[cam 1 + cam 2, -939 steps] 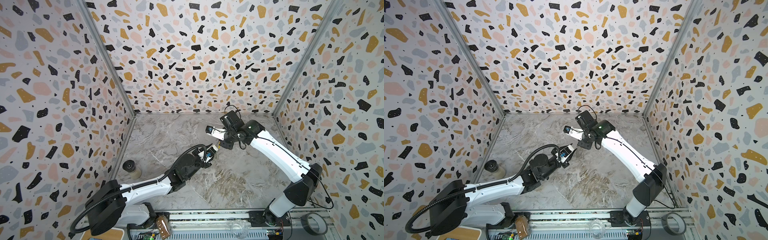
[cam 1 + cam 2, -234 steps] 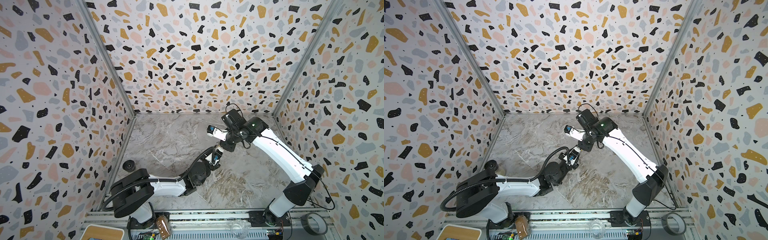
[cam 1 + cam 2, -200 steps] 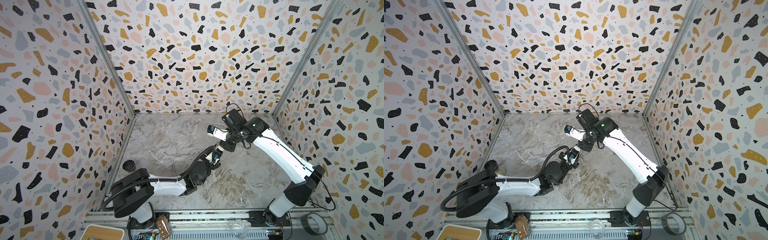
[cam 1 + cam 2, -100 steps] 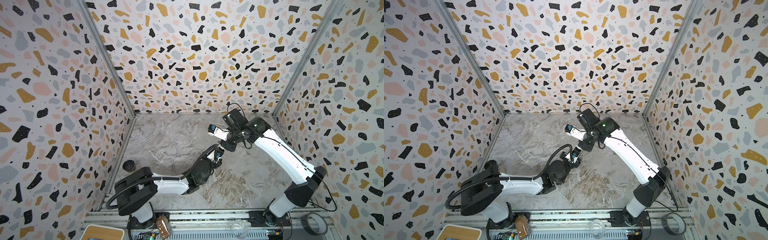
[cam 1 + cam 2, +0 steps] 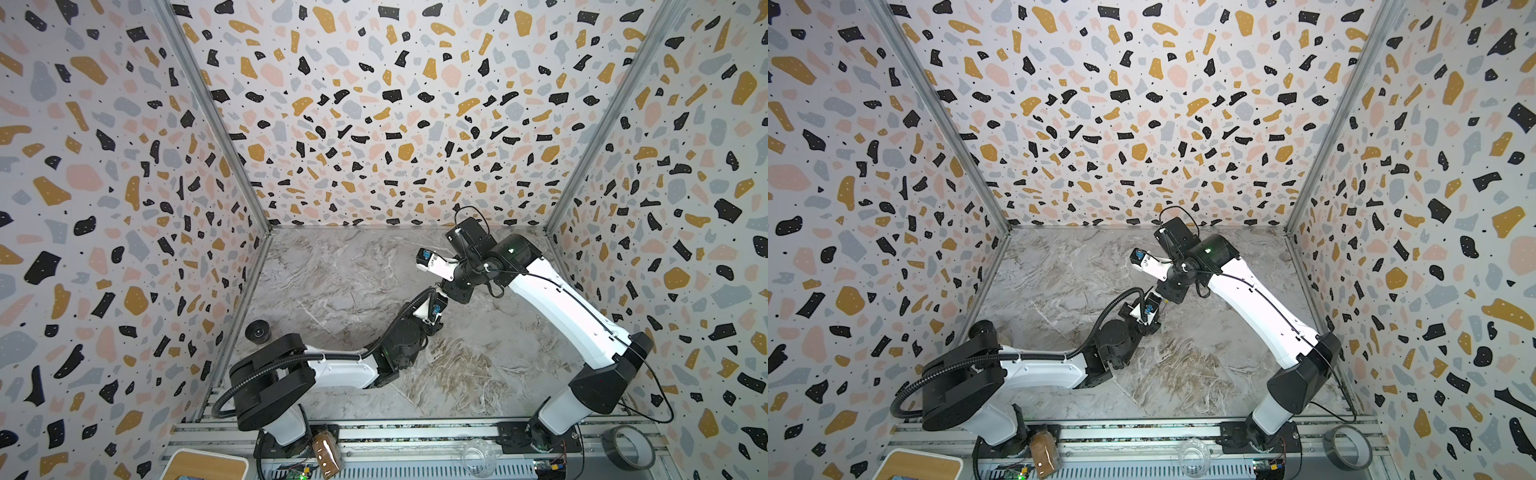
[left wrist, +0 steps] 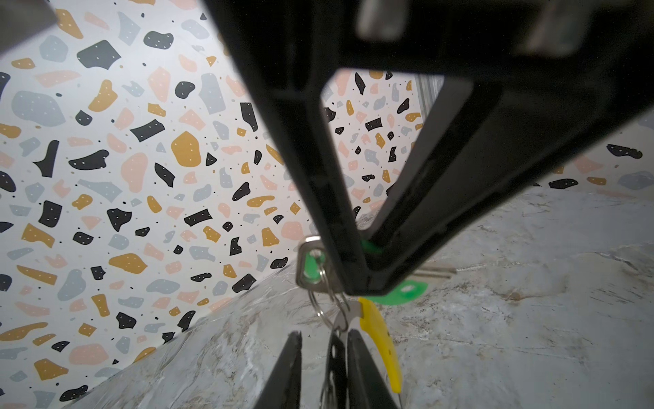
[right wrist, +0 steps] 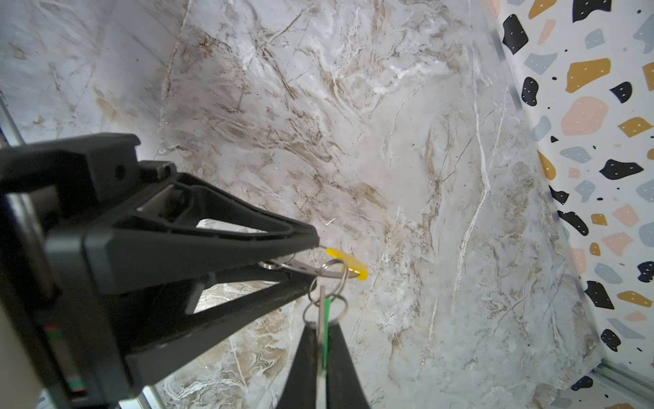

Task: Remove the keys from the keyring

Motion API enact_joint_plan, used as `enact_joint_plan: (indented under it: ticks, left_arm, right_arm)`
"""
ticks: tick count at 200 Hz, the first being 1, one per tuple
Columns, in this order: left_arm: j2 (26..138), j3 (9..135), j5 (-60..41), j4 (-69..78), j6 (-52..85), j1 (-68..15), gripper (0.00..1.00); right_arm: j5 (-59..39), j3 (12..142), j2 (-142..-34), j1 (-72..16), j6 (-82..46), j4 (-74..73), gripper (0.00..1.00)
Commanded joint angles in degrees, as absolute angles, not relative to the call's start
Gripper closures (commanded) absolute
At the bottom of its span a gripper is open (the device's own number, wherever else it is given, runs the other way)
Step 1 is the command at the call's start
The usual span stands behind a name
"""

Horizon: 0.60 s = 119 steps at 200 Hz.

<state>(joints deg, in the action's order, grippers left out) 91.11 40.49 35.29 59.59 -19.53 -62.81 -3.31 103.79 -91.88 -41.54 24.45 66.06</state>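
My left gripper (image 7: 311, 263) is part open around a key, my right gripper (image 7: 322, 326) pinches green-tag key (image 7: 327, 310) — both held above table (image 7: 424, 177). Risk: off-axis pull jams split ring (image 7: 332, 261) — key slips from grip or keyring twists free.

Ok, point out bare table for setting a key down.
The table is bare back-left, beyond the dark-topped jar, and in front between left arm and right arm. Crowded mid-table, where left gripper and right gripper meet at the keyring.
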Motion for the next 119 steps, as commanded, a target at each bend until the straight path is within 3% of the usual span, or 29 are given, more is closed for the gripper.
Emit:
enact_joint_plan:
  ticks: [1,119]
  left_arm:
    - [90.4,40.7,35.0,66.0,-20.2,-63.0,0.75]
    - [91.4,40.4,34.5,71.4,-22.5,-63.0,0.72]
  right_arm:
    - [-4.0,104.8,-89.7,-41.9,23.5,68.1,0.94]
    - [-5.0,105.6,-90.3,-41.9,22.5,68.8,0.93]
